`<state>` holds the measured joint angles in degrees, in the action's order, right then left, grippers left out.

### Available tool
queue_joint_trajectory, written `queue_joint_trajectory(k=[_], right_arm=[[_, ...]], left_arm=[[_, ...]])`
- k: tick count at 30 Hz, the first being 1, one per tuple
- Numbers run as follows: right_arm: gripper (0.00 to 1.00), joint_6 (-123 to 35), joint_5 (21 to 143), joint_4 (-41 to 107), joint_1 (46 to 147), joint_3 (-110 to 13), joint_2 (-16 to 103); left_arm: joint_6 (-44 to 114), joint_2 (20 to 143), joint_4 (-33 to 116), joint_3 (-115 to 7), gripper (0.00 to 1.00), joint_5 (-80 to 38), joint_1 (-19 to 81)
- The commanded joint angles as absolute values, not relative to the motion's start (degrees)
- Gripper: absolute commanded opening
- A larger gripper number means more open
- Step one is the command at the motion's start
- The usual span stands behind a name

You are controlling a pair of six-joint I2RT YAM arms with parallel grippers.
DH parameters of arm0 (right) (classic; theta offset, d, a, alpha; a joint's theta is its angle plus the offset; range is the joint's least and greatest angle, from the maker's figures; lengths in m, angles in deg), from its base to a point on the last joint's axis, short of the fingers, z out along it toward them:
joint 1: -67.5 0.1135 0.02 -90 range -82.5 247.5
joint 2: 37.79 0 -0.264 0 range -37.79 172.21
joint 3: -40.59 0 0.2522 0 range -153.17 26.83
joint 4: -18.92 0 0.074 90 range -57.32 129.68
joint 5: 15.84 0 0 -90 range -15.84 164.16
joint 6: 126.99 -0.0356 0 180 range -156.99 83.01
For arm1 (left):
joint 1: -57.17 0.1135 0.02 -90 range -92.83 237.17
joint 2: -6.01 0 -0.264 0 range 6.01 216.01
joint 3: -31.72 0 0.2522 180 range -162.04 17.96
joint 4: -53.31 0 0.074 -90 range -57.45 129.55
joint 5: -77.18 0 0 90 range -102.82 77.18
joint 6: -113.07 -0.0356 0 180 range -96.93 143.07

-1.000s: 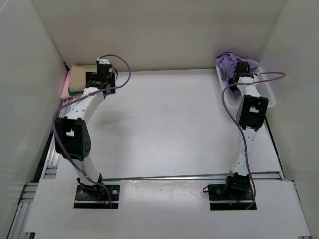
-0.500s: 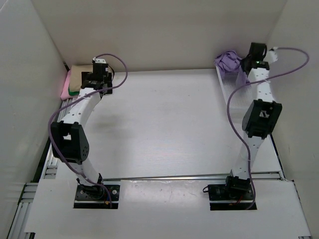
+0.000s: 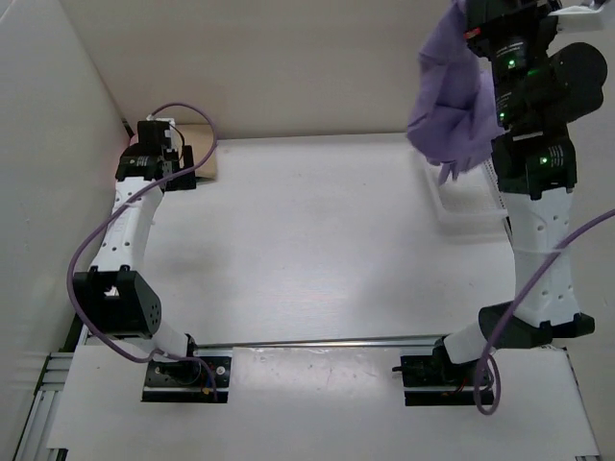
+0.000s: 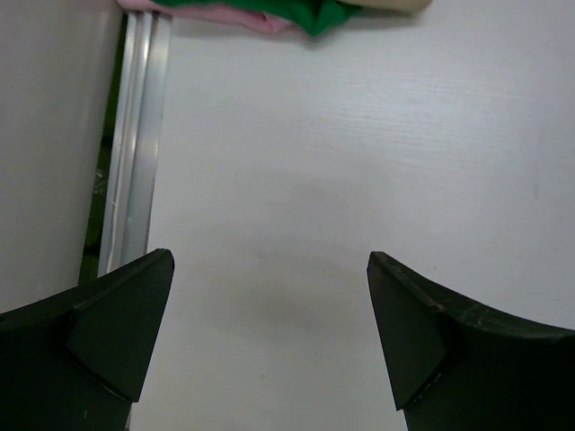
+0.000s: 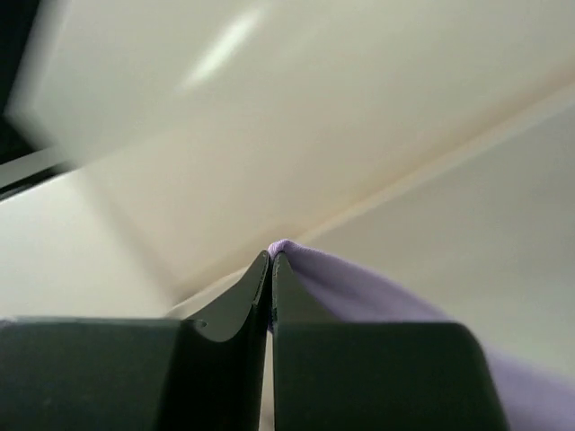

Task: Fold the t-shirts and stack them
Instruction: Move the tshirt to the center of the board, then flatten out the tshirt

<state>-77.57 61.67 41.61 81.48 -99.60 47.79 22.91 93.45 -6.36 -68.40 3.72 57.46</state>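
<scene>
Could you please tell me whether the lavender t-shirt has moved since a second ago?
Yes. The lavender t-shirt has been lifted out of the white basket and now hangs from the shut right gripper, well above it.

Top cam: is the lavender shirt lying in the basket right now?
No, the lavender shirt hangs in the air from the shut right claw, raised clear of the white basket.

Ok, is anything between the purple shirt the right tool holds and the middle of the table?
Nothing visible. The purple shirt hangs from the shut right tool above the basket, and the table is bare in the middle. The open left tool sits far left by the stack.
</scene>
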Motion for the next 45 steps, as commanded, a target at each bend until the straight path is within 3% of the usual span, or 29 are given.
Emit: queue_joint_trajectory(k=[1, 7, 12, 14, 15, 16, 18, 19, 24, 29, 35, 42, 45], right_arm=[[0.00, -74.9, 68.7, 31.8, 88.9, -103.6, 48.2], [0.00, -75.3, 66.6, 32.7, 100.0, -100.0, 48.2], [0.00, -83.7, 60.0, 40.1, 98.5, -87.4, 48.2], [0.01, -87.0, 52.7, 50.2, 96.3, -83.4, 50.4], [0.10, -90.5, 51.1, 55.1, 95.0, -82.5, 51.4], [0.27, -91.1, 51.0, 63.3, 93.5, -81.5, 52.5], [0.78, -89.4, 55.0, 67.6, 89.3, -77.0, 55.7], [0.84, -86.7, 60.5, 71.6, 88.3, -75.7, 56.9], [0.85, -75.3, 65.5, 75.7, 88.8, -65.8, 59.3], [0.85, -68.5, 75.0, 66.4, 95.0, -51.1, 55.7], [0.85, -64.9, 83.1, 64.7, 106.1, -48.9, 61.8], [0.88, -61.3, 87.7, 61.8, 121.4, -42.7, 65.9], [0.88, -64.1, 85.0, 60.2, 123.7, -41.6, 69.3]], left_arm=[[23.1, 93.9, -15.8, -73.4, 1.00, -4.1, 58.7], [23.1, 90.9, -15.8, -74.0, 1.00, -6.0, 58.7], [23.1, 90.2, -15.3, -72.9, 1.00, -4.1, 58.7], [23.1, 89.5, -15.3, -72.9, 1.00, -3.6, 58.7], [23.1, 89.5, -15.3, -72.9, 1.00, -3.0, 58.7], [23.1, 88.9, -15.9, -72.9, 1.00, -3.0, 58.0], [23.1, 87.9, -16.7, -70.3, 1.00, -0.3, 54.9], [23.1, 87.3, -16.7, -68.9, 1.00, 0.9, 53.5], [23.1, 81.0, -15.5, -58.0, 1.00, 6.4, 45.1], [23.1, 79.1, -17.3, -48.8, 1.00, 5.2, 43.8], [23.1, 80.4, -10.3, -32.9, 1.00, 5.4, 44.3], [23.1, 87.7, -2.3, -32.8, 1.00, 1.1, 45.6], [23.1, 94.9, -1.6, -35.9, 1.00, 1.1, 47.0]])
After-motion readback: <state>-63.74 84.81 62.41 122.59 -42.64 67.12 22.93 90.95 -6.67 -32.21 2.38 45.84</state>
